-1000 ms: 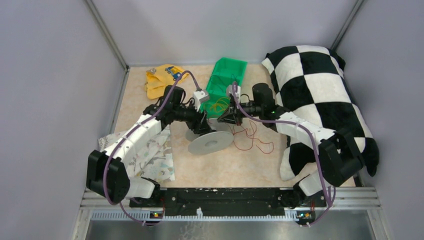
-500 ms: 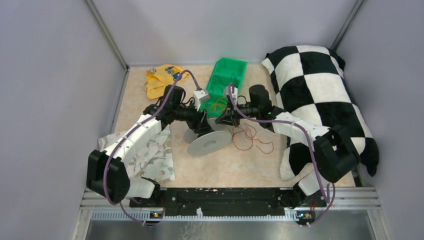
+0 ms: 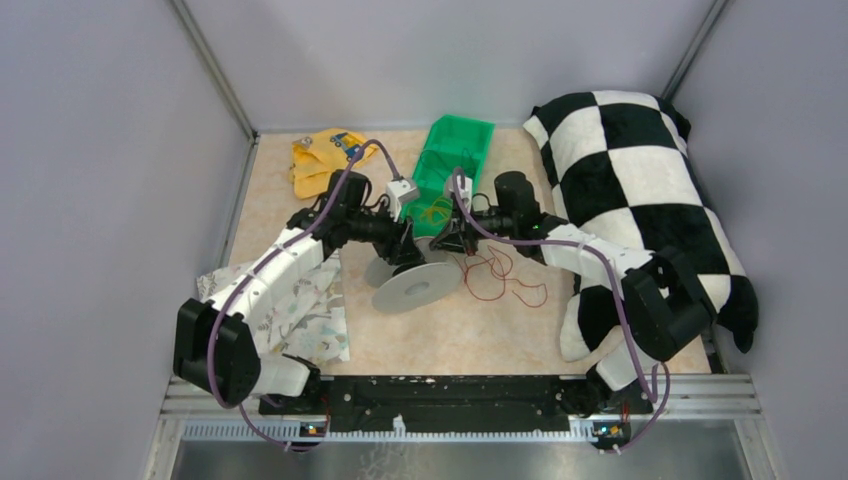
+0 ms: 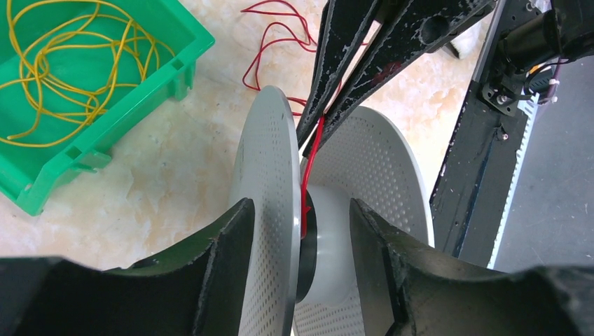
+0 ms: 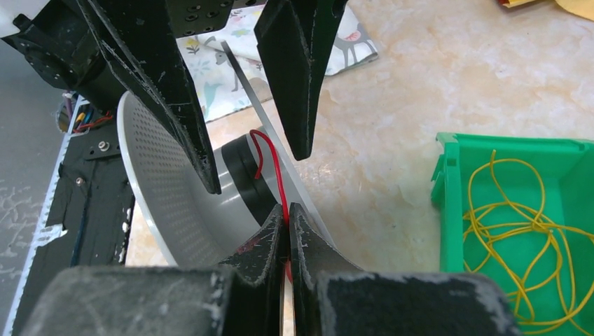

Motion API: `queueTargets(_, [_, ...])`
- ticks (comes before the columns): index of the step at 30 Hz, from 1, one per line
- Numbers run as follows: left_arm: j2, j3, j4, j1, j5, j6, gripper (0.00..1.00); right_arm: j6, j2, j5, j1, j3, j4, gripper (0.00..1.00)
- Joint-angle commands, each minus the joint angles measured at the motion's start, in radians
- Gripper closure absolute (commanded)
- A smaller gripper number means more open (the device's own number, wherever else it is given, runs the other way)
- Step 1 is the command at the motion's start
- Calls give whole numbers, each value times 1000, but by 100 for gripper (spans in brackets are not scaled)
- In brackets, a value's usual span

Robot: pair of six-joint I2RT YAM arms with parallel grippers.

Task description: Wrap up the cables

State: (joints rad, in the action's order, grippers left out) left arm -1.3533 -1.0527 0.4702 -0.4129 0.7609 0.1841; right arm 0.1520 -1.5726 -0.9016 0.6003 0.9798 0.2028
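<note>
Since a second ago: your right fingers [image 5: 312, 252] slid in toward spool [image 3: 415, 285]; your left fingers [image 4: 220, 276] drew narrower.

Near first:
- Left fingers spread, straddling one spool flange and hub. Gap shows either side of flange, no clamp.
- Right fingers pressed together, pinching cable [image 5: 270, 162] at tips, poked between flanges just over hub. Cable runs from pinch onto hub.
- Rest of cable in loose loops on surface [image 3: 450, 330], on wrist side of right fingers.
- Green bin [image 4: 183, 66] holding yellow wire [image 4: 66, 70] lies just beyond both pairs of fingers.
</note>
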Motion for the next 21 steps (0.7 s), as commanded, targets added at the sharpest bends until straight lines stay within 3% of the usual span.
queueTargets(1, [-25,-5,-36,5,15,-3,42,-2,-12,-17,14,0,56,100])
queueTargets(21, [-53,-59,-16,5,34,-10,49,0,-23,1,33,4,52,100])
